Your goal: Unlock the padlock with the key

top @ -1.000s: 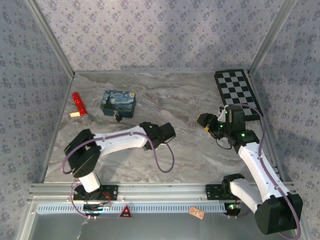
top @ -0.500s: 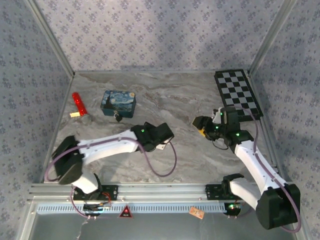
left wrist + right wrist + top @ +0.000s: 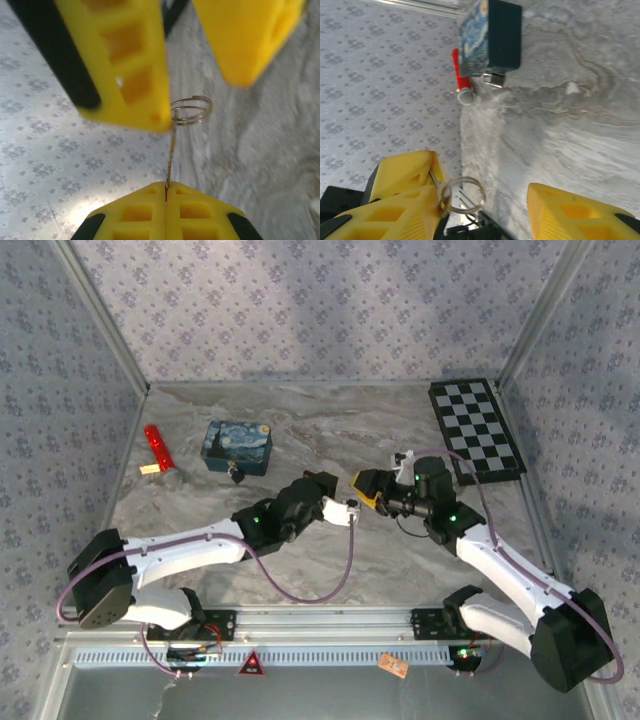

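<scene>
Pinching the key by its blade, our left gripper is clamped tight on it above the table. Our right gripper has its fingers spread, one on each side of the key's ringed end. The padlock hangs on the blue case, well apart at far left.

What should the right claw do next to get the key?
Probably squeeze the right gripper shut on the key ring. The left gripper is shut on the key, holding it out. The ring pokes up between the right gripper's open fingers, close beside one of them, and nothing pinches it yet.
</scene>
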`<state>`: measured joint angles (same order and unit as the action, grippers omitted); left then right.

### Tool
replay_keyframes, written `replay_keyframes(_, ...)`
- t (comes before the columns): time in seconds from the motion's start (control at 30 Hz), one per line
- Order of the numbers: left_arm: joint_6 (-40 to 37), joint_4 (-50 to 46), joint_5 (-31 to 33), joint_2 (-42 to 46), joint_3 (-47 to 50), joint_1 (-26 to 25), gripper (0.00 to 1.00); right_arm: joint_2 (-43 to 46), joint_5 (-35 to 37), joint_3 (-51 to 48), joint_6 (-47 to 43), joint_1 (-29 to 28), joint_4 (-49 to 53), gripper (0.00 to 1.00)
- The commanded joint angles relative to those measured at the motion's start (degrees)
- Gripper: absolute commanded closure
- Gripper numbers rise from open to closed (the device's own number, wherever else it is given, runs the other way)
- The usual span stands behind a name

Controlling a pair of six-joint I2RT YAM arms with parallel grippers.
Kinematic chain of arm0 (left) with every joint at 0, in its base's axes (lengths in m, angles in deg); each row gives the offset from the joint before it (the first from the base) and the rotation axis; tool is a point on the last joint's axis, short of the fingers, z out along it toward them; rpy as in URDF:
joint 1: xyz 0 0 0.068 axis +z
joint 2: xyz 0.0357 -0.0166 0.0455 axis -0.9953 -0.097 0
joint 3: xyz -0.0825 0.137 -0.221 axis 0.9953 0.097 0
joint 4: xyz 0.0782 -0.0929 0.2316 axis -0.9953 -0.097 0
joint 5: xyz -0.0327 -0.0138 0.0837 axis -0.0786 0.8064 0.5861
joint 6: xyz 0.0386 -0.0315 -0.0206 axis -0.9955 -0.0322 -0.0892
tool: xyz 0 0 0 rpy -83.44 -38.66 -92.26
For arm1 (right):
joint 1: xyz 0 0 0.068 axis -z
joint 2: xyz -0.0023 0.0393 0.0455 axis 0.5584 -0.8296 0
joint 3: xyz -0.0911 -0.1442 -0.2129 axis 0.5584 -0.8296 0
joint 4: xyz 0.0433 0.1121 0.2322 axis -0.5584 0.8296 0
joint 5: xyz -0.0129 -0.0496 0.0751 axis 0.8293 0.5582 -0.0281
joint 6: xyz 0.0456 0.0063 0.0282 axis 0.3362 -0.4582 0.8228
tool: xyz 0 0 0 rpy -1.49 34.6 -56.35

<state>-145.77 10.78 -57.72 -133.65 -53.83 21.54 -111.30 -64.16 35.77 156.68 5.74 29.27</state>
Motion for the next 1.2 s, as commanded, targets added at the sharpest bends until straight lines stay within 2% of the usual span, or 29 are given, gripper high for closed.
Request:
replay_keyframes(0.0,0.97,11.25,-7.01,2.71,1.39,1.44,1.0,2.91,3.95,-0.85,6.13,-1.91,-6.07,0.52)
replay_keyframes(0.13,5.49,13.22,-13.16,5.47,3.71,4.83,1.0,5.25,6.28,-1.0,7.13,-3.14,-5.71,0.56)
replay_keyframes(0.3,5.36,13.78,-17.16,6.78,5.33,6.52,1.0,6.16,7.52,-0.48,7.01,-3.48,-3.36,0.6)
replay_keyframes(0.4,8.93,11.36,-23.09,8.55,6.14,8.03,1.0,5.2,7.02,0.53,7.62,-4.02,-4.13,0.6)
replay_keyframes(0.47,8.63,9.07,-24.65,9.1,6.12,8.23,1.0,4.98,6.8,1.32,7.91,-4.45,-4.46,0.61)
replay_keyframes(0.77,4.89,6.93,-22.99,9.69,6.89,10.25,1.0,9.53,8.83,3.18,6.13,-4.6,0.3,0.62)
replay_keyframes(1.17,2.63,6.98,-22.24,8.62,7.42,9.38,1.0,5.64,8.27,5.3,7.41,-7.04,-1.19,0.68)
